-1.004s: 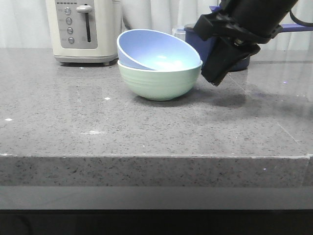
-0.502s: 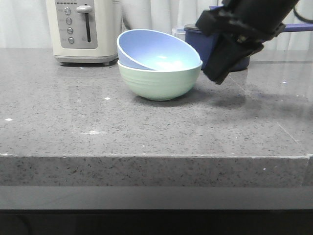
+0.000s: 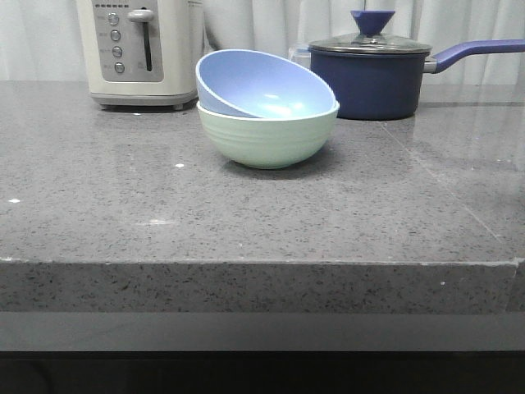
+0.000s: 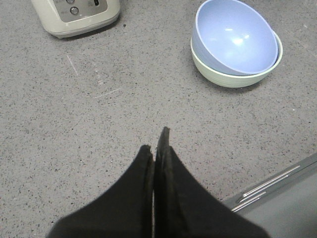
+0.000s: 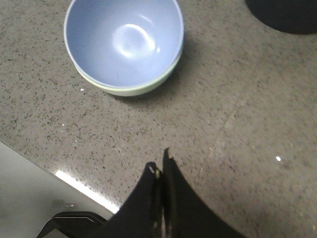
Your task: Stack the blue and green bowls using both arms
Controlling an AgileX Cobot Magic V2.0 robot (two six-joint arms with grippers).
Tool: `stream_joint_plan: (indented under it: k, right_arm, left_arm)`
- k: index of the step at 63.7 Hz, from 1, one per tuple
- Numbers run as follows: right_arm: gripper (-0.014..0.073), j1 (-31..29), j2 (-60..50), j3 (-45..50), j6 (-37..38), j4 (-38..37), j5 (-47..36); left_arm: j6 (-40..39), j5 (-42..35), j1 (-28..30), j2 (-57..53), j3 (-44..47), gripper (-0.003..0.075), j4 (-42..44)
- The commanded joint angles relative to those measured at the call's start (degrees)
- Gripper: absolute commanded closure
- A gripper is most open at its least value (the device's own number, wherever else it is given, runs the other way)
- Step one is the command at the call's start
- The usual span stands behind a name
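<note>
The grey stone counter (image 3: 246,222) filled most of the front view. A cream toaster (image 3: 139,51) stood at the upper left of that frame. A dark blue saucepan (image 3: 373,80) with a glass lid stood at the upper right, its handle pointing right. In the middle sat the green bowl (image 3: 267,139), flat on the counter. The blue bowl (image 3: 262,84) lay inside it, tipped so its left rim stood higher than its right.

No arm showed in the front view. Only the wrist views showed the grippers. In the left wrist view, the left gripper (image 4: 154,148) sat at the bottom middle of the frame, its two black fingers pressed together with nothing between them. The bowls (image 4: 236,42) were at the upper right there, well apart from it. That view also showed a corner of the toaster (image 4: 77,15).

In the right wrist view, the right gripper (image 5: 159,166) was clenched too, and empty. The blue bowl (image 5: 124,42) was at the upper left of that frame, well apart from the fingers. Just a thin green rim (image 5: 141,89) peeked out under it.
</note>
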Motion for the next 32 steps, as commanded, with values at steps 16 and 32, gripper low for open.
stream_joint_plan:
  k: [16,32]
  right_arm:
    - [0.0647,-0.2,-15.2,5.7,5.6,-3.0,-0.6]
    - [0.0647,-0.2,-17.3,7.0,5.6,-3.0,-0.6]
  left_arm:
    - [-0.4,-4.1,-0.4,-0.2,-1.4,0.0740,0.3]
    - [-0.4,-4.1,-0.4,-0.2,-1.4,0.0740,0.3]
